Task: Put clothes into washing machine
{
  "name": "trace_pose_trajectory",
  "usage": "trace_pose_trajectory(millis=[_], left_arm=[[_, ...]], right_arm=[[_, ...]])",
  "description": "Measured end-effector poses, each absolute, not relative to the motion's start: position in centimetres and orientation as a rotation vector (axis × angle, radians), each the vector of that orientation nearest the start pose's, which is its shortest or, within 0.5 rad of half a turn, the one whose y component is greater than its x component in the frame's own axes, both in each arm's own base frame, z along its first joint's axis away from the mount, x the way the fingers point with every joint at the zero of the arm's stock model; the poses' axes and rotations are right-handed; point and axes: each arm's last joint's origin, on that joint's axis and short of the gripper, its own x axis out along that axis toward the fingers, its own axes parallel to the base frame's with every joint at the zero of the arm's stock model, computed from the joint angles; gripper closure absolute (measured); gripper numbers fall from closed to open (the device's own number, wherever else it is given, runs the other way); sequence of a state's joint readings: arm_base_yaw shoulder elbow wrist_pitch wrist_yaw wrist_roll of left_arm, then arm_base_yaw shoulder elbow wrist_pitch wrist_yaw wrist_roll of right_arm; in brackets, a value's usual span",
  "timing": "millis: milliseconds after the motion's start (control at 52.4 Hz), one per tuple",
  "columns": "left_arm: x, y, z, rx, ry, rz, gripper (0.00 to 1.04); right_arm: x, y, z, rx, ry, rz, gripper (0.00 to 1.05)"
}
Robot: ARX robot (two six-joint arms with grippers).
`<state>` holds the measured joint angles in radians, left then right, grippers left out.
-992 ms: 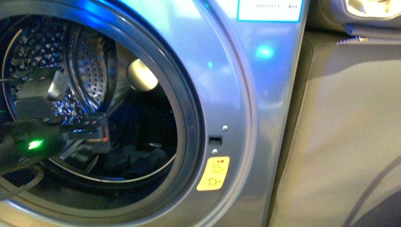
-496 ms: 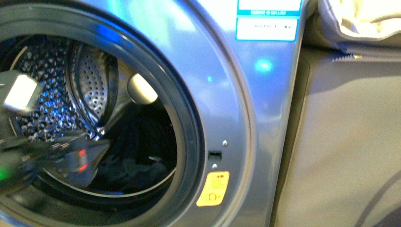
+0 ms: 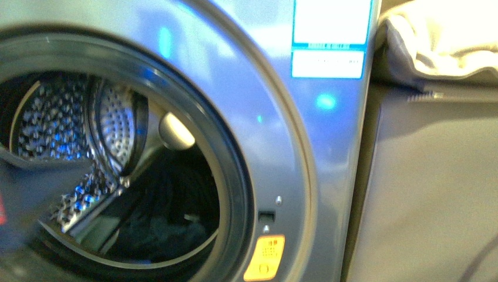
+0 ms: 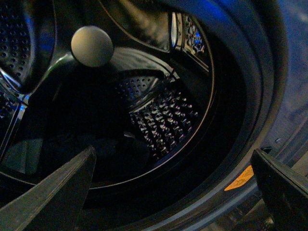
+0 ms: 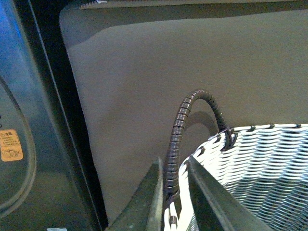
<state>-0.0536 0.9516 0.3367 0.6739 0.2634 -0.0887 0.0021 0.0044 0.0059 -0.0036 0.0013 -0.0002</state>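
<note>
- Clothes (image 3: 161,226) lie dark and crumpled at the bottom of the washing machine (image 3: 282,147) drum, seen through the open porthole.
- Left tool (image 4: 173,192) hangs before the porthole, fingers spread wide, gripping nothing.
- Right tool (image 5: 172,192) is clenched around the dark wrapped handle (image 5: 180,125) of a white woven basket (image 5: 260,168), beside the grey-brown furniture (image 5: 192,57).

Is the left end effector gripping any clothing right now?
No. In the left wrist view the left end effector is spread wide with nothing between its fingers, and the dark clothes lie in the drum.
</note>
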Motion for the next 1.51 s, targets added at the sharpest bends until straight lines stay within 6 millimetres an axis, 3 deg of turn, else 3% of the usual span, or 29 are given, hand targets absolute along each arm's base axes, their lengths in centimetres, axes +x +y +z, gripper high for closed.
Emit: trace_pose_trajectory(millis=[248,362,667,1201,1258,1297,1335,1373,1506], left_arm=[[17.1,-1.4,28.1,-0.07,-0.18,-0.345,0.07],[16.6,-1.2,29.5,-0.066,-0.219,-0.349,0.07],[14.4,-1.6,34.4,-0.037,-0.345,-0.38,0.07],[9.9,-1.3,36.4,-0.036,-0.468,-0.406,0.07],[9.5,-1.3,37.0,-0.055,-0.416,-0.295,0.13],[9.3,-1.2,36.6,-0.069,-0.274,-0.161,0.22],[9.3,-1.2,35.7,-0.057,-0.197,-0.141,0.26],[9.4,-0.7,33.6,-0.039,-0.088,-0.085,0.34],[10.0,0.0,29.2,-0.02,0.01,0.005,0.56]], right_arm=[[9.8,0.0,16.5,0.0,0.002,0.001,0.24],[9.8,0.0,16.5,0.001,0.002,0.001,0.06],[9.8,0.0,16.5,0.0,0.002,0.001,0.08],[9.8,0.0,16.5,0.0,0.002,0.001,0.08],[9.8,0.0,16.5,0.0,0.002,0.001,0.08],[9.8,0.0,16.5,0.0,0.002,0.002,0.08],[9.8,0.0,16.5,0.0,0.002,0.002,0.08],[9.8,0.0,16.5,0.0,0.002,-0.001,0.08],[9.8,0.0,16.5,0.0,0.002,0.003,0.08]])
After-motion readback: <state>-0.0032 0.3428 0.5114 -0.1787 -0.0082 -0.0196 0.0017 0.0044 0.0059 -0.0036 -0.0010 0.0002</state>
